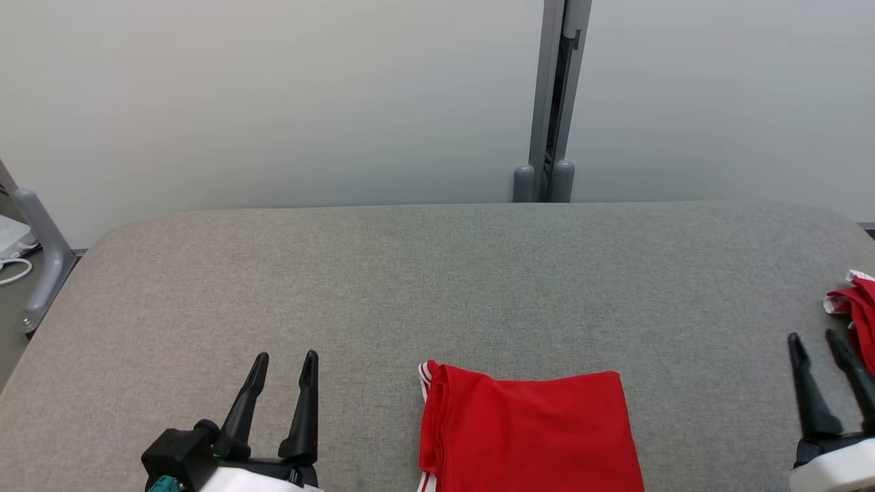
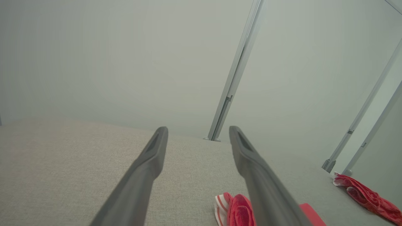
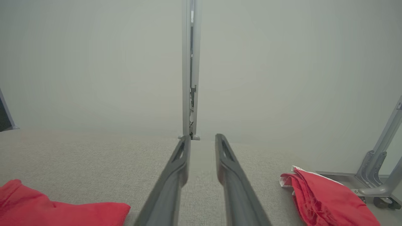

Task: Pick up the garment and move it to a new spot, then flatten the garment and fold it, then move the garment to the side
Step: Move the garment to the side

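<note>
Two red pieces are seen on the grey table (image 1: 383, 273) in the head view. The folded garment (image 1: 533, 430) is laid at the near edge, between the arms, and a second red garment (image 1: 858, 307) is bunched at the far right. The left end effector (image 1: 287, 355) is held wide open and empty, well apart from the cloth. The right end effector (image 1: 812, 335) is parted narrowly, just beside the bunched piece. Both are judged to be parked clear so that the fold is not disturbed. Its far edge is set parallel to the table's back edge, with the white-striped trim turned to the robot's left. The long axis cannot be told, the near part being cut off.

In the left wrist view, nothing is held between the spread fingers, and the striped trim is seen low beside one finger.

In the right wrist view, only bare table is shown in the slim gap. The folded garment is seen lower left and the bunched one lower right.
</note>
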Motion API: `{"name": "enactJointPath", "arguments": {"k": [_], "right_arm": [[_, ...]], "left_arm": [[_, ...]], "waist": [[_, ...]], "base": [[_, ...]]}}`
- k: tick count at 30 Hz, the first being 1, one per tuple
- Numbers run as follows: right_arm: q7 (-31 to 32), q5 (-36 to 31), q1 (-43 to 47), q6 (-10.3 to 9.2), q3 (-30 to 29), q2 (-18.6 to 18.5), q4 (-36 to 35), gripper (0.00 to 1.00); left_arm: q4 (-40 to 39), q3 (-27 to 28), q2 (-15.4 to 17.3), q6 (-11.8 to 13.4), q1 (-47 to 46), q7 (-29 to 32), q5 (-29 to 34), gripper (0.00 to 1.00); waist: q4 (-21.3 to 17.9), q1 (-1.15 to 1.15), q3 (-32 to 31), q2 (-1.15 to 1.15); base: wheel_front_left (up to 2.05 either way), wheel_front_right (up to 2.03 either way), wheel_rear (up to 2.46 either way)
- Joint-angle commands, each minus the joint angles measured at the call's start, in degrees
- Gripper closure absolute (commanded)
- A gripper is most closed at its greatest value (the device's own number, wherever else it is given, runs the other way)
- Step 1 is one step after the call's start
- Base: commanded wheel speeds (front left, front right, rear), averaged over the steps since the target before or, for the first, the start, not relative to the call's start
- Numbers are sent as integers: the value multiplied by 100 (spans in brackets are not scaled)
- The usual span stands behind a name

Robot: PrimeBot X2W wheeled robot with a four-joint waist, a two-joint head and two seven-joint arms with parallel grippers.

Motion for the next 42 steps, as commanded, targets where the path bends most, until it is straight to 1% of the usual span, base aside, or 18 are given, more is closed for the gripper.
{"name": "enactJointPath", "arguments": {"k": [1,7,42], "right_arm": [[-24,41,44,-2,-18,-13,-18,0],[-24,81,15,-2,15,5,-5,0],[-24,151,4,-2,108,-16,177,0]], "left_arm": [[-12,26,23,19,25,-17,-19,0],[36,43,24,76,73,-17,15,0],[85,-45,24,101,52,-17,101,0]], "waist": [[-3,0,-1,0],[-10,0,-7,0],[105,0,31,0]], "base": [[0,0,0],[0,0,0],[0,0,0]]}}
